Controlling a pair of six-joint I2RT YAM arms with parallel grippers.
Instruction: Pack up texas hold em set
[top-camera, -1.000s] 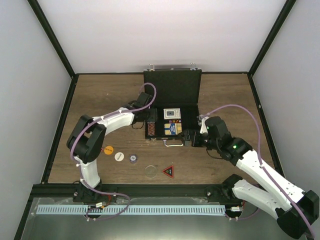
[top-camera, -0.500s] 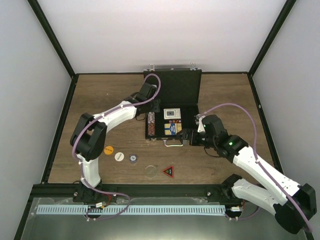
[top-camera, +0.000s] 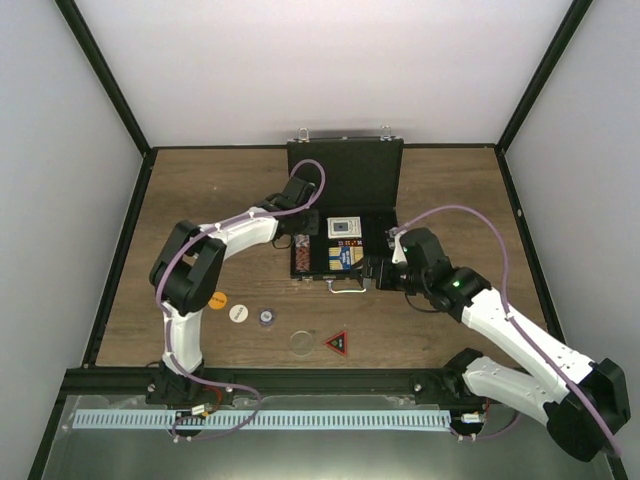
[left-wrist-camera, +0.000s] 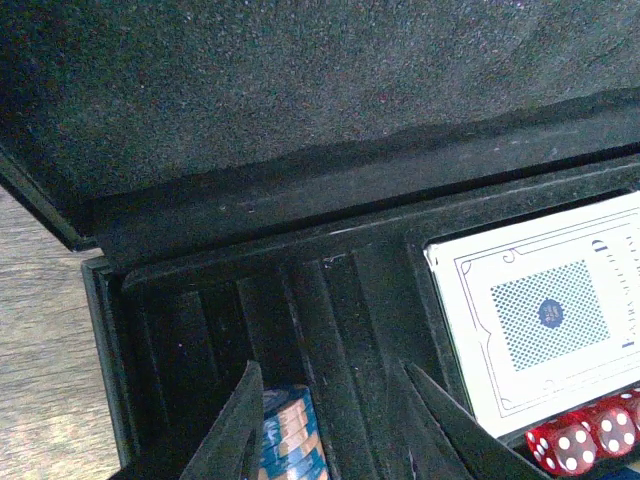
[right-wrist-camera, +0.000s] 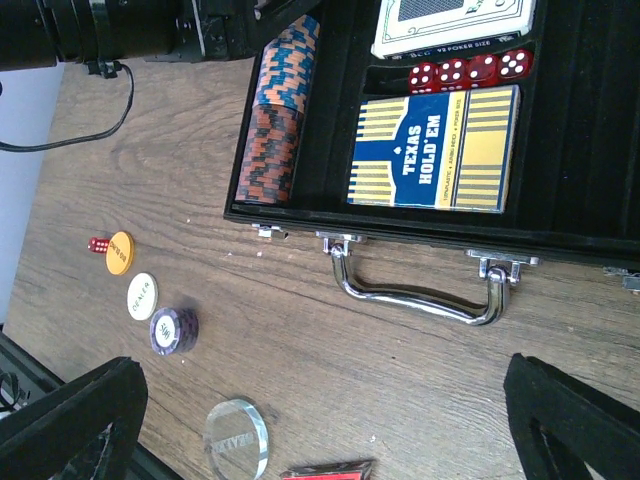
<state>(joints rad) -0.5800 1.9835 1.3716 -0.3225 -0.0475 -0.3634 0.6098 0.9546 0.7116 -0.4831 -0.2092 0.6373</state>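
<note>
**Case** (top-camera: 345, 175): black, lid standing open.
- Inside the case: chip row (right-wrist-camera: 280, 120), blue-and-gold deck (right-wrist-camera: 435, 148), white-bordered deck (left-wrist-camera: 540, 320), red dice (right-wrist-camera: 468, 70).
- Loose in front of the case: orange button (top-camera: 217, 299), white button (top-camera: 238, 312), purple-grey chip (top-camera: 266, 317), clear disc (top-camera: 301, 342), red-black triangle (top-camera: 337, 342), stray die (right-wrist-camera: 97, 244).

**Left gripper** (left-wrist-camera: 340, 430): jaws parted, empty, over the case's left slots, straddling the chip row.

**Right gripper** (right-wrist-camera: 320, 430): spread wide, empty, just in front of the case's handle (right-wrist-camera: 420, 290).

**Hazards:**
- A careless descent could topple the chips.
- Shutting the lid now would leave the loose pieces outside.
</note>
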